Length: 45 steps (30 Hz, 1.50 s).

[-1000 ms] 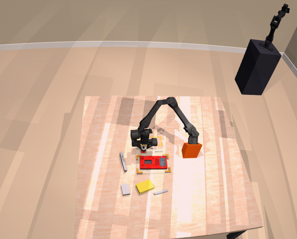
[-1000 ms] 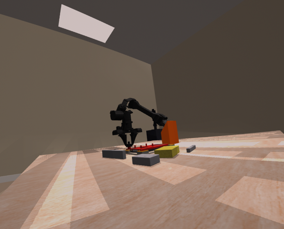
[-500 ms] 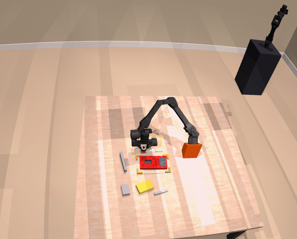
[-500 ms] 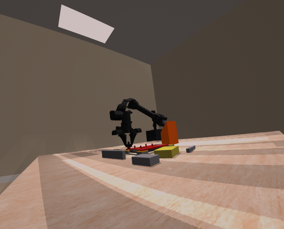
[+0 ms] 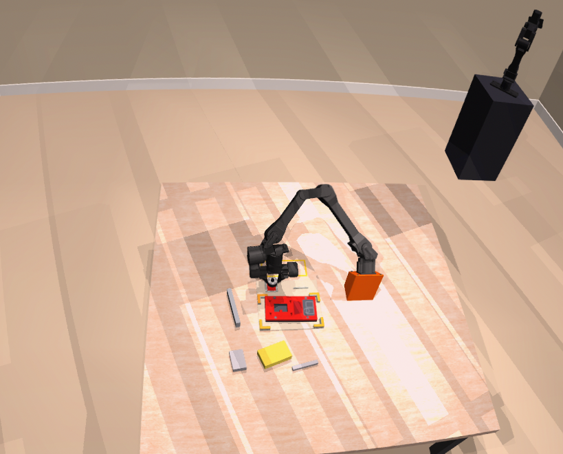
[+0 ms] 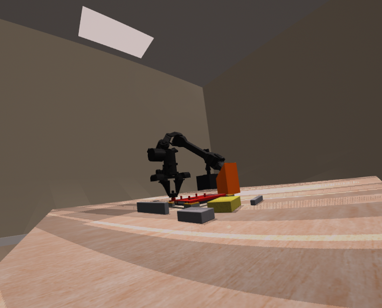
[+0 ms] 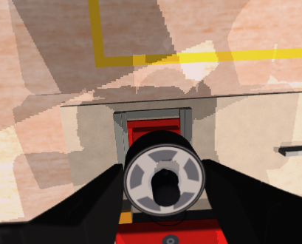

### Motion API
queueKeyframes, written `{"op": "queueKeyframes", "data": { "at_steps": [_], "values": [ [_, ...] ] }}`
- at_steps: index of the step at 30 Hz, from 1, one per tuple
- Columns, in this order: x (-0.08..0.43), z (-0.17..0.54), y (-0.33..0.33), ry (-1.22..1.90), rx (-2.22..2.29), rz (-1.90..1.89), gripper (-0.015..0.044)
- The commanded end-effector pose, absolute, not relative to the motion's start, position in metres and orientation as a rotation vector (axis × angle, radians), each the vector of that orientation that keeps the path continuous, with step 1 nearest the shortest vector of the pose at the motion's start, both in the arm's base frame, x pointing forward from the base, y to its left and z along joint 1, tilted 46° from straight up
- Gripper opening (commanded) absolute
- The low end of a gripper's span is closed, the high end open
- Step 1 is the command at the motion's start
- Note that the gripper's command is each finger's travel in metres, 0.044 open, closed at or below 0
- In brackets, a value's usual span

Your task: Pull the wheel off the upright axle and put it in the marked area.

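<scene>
1. Top view: the tool (image 5: 272, 281) (image 6: 173, 195) (image 7: 162, 169) points down over the small red mount (image 5: 271, 288) (image 7: 154, 125), just beside the red plate (image 5: 297, 315) (image 6: 197, 199) (image 7: 173, 231). The wheel (image 5: 274, 281) (image 7: 139, 166) is there between the fingers. The yellow outline (image 5: 305, 267) (image 7: 97, 41) on the counter (image 5: 369, 381) (image 6: 217, 265) lies close by, partly behind the tool; I take it for the marked area.

2. Exterior view: the fingers come down steeply and their tips are low, near the red plate. The wheel is too small and dark here to judge its seating. The lift should go straight up along the axle, without tilting, until the wheel is wholly past the axle's top; a sideways pull too soon could bind it or drag the mount.

3. Wrist view: the tool is closed on the wheel, one finger at either side of the tyre. The axle (image 7: 166, 194) stands up through the hub, so the wheel is still to be pulled off. Keep the squeeze firm and even while rising; once clear, carry it over the outline, lower it flat, open wide and back straight up.
</scene>
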<state>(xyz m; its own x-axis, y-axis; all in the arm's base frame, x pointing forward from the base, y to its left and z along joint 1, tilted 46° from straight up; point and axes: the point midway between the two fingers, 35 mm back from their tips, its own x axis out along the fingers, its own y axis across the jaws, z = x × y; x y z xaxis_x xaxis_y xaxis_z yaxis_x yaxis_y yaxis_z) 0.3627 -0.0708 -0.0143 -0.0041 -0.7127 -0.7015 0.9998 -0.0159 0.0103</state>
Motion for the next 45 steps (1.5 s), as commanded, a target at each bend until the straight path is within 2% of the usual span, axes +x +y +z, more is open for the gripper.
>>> {"op": "queueKeyframes", "data": {
  "at_steps": [1, 45],
  "values": [
    [0.361, -0.012, -0.067, 0.603, 0.614, -1.492, 0.0000],
    [0.362, -0.002, -0.056, 0.600, 0.614, -1.485, 0.0000]
  ]
}}
